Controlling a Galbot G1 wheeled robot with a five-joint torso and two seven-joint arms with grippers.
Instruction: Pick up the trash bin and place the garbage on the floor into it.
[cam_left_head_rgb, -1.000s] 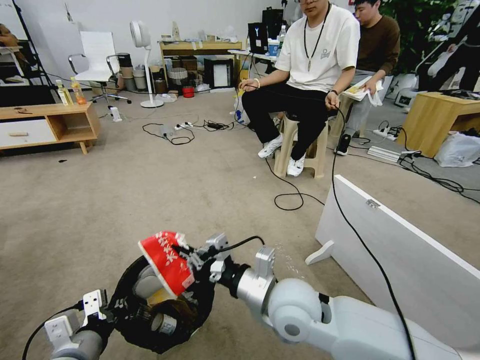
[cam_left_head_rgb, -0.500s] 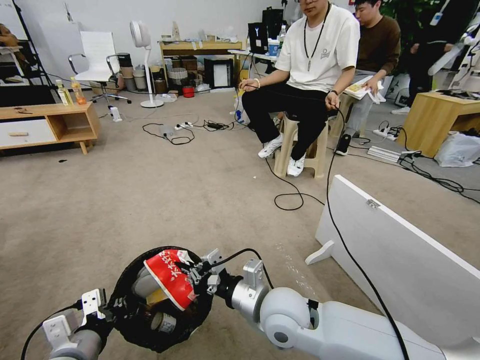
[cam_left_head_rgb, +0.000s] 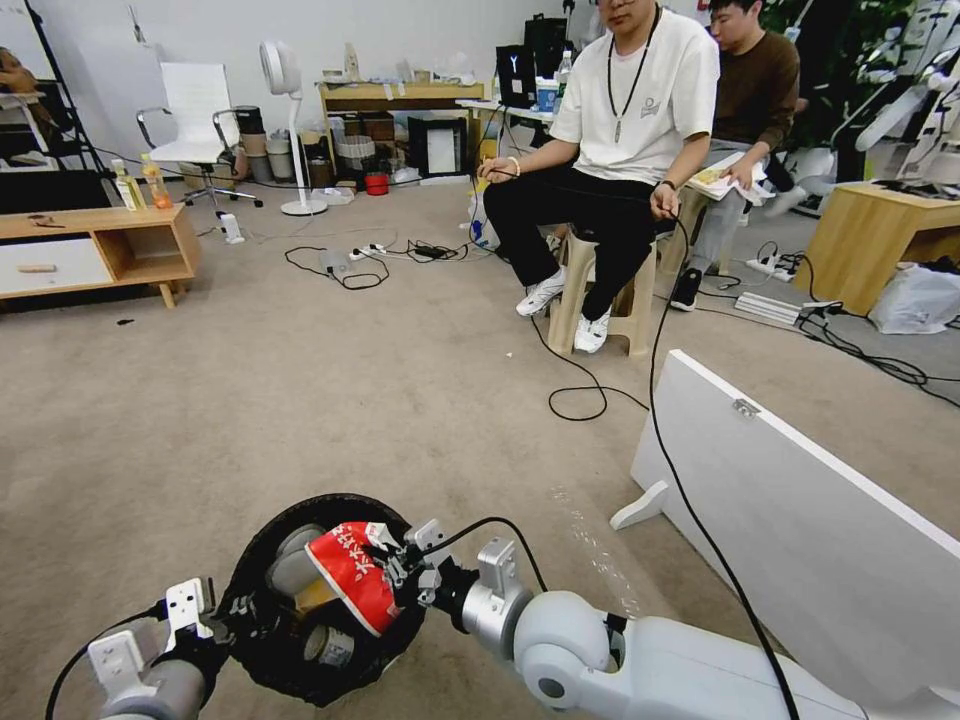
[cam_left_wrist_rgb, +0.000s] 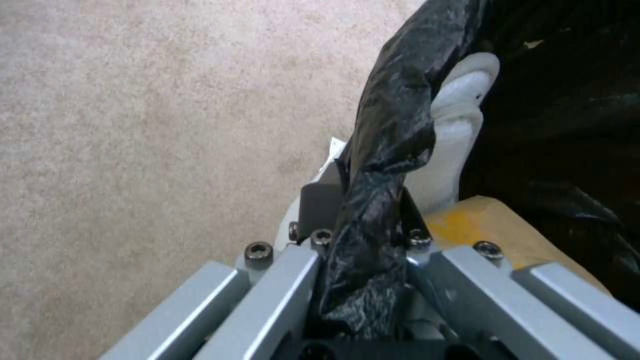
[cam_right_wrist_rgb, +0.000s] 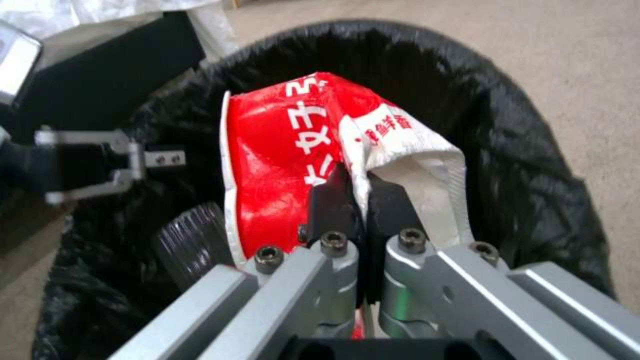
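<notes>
The trash bin (cam_left_head_rgb: 300, 660), round and lined with a crinkly black bag, hangs just above the floor (cam_left_head_rgb: 300, 400) at the bottom left of the head view. My left gripper (cam_left_head_rgb: 225, 615) is shut on its rim; the left wrist view shows its fingers (cam_left_wrist_rgb: 320, 205) clamping the bag (cam_left_wrist_rgb: 393, 130) and the white rim (cam_left_wrist_rgb: 460, 115). My right gripper (cam_left_head_rgb: 392, 570) is shut on a flattened red-and-white packet (cam_left_head_rgb: 355, 575) of garbage, held over the bin's mouth. In the right wrist view the packet (cam_right_wrist_rgb: 287, 150) sits pinched between the pads (cam_right_wrist_rgb: 330, 200), inside the bin's black rim (cam_right_wrist_rgb: 520, 150). Other garbage lies in the bin.
A white board (cam_left_head_rgb: 800, 500) stands on the carpet to my right, with a black cable (cam_left_head_rgb: 690, 420) running over it. Two people sit on stools ahead. A low wooden cabinet (cam_left_head_rgb: 100, 250) with two drink bottles stands at the far left. Cords lie on the carpet.
My right gripper has come down with the packet, from above the bin's rim to within its mouth. The left gripper and bin have held still.
</notes>
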